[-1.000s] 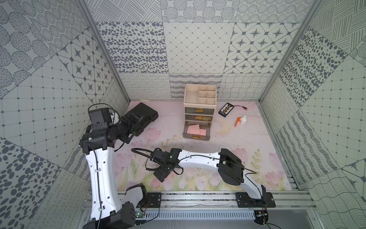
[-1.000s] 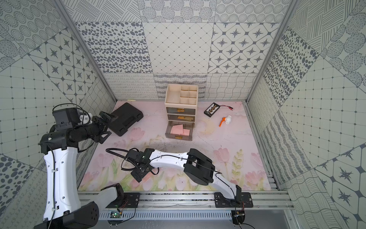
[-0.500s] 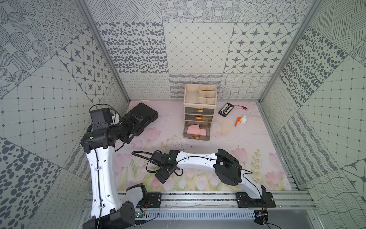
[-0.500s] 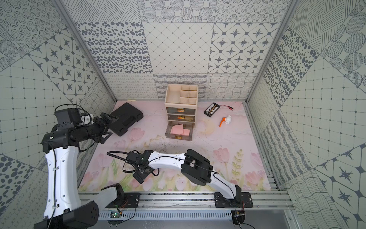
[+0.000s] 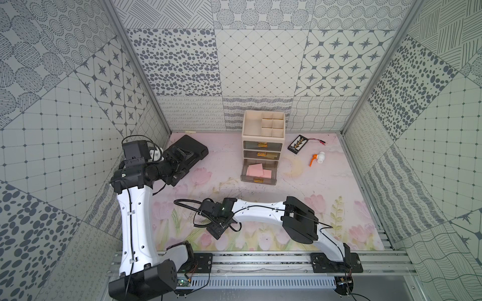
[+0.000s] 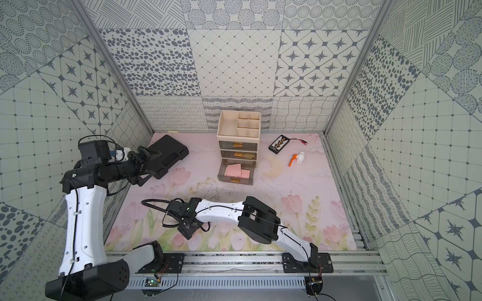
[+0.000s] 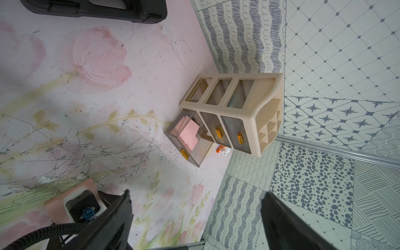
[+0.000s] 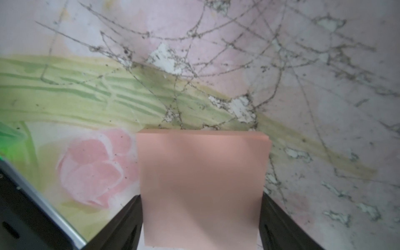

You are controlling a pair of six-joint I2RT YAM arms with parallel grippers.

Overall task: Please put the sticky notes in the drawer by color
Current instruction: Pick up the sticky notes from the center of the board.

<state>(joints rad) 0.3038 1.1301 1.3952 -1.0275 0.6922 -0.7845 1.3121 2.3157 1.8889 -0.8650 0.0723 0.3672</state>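
The drawer (image 5: 263, 135) (image 6: 238, 135) is a cream chest at the back of the mat, and its bottom drawer (image 5: 258, 179) is pulled out. Pink sticky notes (image 5: 255, 170) (image 6: 233, 170) (image 7: 188, 134) lie in that drawer. My right gripper (image 5: 215, 230) (image 6: 186, 232) (image 8: 200, 195) is low over the front of the mat. It is closing on another pink sticky note pad (image 8: 203, 168), one finger against each side of it. My left gripper (image 5: 182, 161) (image 6: 146, 164) (image 7: 197, 192) hangs open and empty above the left side. No other sticky notes show.
A flat black case (image 5: 187, 153) lies at the back left, just beyond my left gripper. A black battery holder with a red wire (image 5: 298, 143) and a small orange and white valve (image 5: 318, 158) lie right of the chest. Patterned walls close in three sides.
My right gripper's fingers are closing in on the pink pad, and that arm has shifted slightly leftward. My left arm has drifted a little to the right, still open.
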